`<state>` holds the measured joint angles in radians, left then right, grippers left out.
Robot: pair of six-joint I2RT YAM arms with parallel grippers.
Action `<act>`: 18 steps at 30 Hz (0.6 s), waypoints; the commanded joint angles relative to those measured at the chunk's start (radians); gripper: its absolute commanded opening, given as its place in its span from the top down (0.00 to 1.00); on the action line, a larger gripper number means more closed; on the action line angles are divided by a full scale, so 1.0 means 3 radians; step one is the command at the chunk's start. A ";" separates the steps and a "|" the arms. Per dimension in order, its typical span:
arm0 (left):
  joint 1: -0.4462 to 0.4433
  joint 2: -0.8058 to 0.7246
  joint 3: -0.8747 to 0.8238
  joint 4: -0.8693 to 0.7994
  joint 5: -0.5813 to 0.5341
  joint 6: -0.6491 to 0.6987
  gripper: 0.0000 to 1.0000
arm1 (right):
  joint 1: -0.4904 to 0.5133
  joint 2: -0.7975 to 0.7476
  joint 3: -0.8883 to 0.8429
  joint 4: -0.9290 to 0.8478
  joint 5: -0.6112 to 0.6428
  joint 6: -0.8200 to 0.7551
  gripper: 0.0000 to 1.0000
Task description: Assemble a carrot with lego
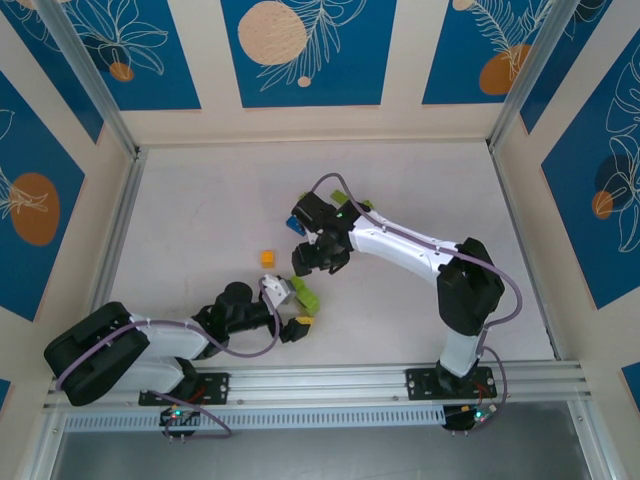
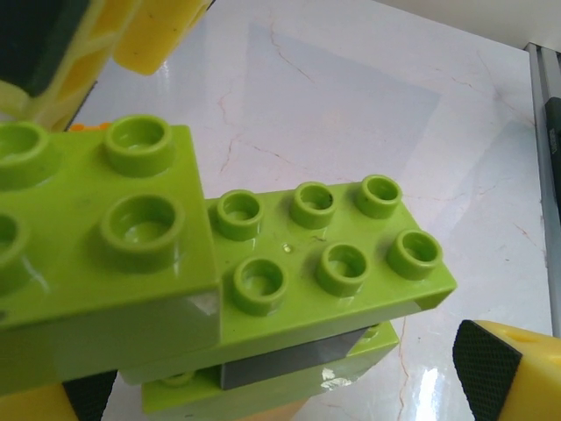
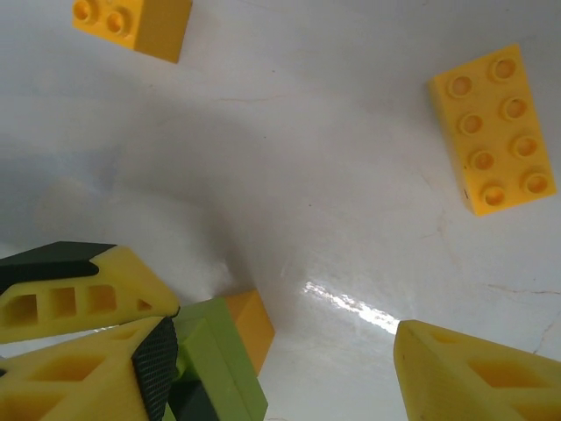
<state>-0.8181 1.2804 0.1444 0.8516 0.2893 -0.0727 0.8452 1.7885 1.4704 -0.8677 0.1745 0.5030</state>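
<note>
A clump of lego (image 2: 324, 263) fills the left wrist view: lime green bricks stacked stepwise, a black brick (image 2: 289, 360) sandwiched low, orange under it. It lies at mid-table (image 1: 306, 296). My left gripper (image 1: 296, 306) is open around it; its right finger (image 2: 513, 373) stands apart from the bricks. My right gripper (image 1: 313, 258) is just behind the clump and is open (image 3: 280, 368). Its left pad (image 3: 158, 368) is near the clump's green and orange end (image 3: 219, 360), its right finger (image 3: 473, 377) far off. Two loose orange bricks (image 3: 131, 22) (image 3: 493, 130) lie beyond.
A small orange brick (image 1: 267, 258) lies left of the right gripper. A blue brick (image 1: 295, 222) and lime green bricks (image 1: 340, 196) sit behind the right wrist. Patterned walls close in three sides; a metal rail (image 1: 330, 380) runs along the near edge.
</note>
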 commanded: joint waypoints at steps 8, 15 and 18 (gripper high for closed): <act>0.0047 -0.0004 0.0061 0.0020 -0.0121 0.0002 0.00 | 0.0121 0.0064 0.0047 -0.0130 -0.0377 -0.0243 0.32; 0.0045 -0.0009 0.0072 0.0001 -0.0128 0.0002 0.00 | 0.0188 0.0086 0.0079 -0.0220 -0.0396 -0.0344 0.32; 0.0045 -0.0008 0.0076 -0.0006 -0.0123 0.0004 0.00 | 0.0191 0.0048 0.0125 -0.0271 -0.0173 -0.0301 0.32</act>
<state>-0.8173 1.2804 0.1452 0.8486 0.2573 -0.0727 0.8970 1.7920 1.4738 -0.9092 0.0994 0.4248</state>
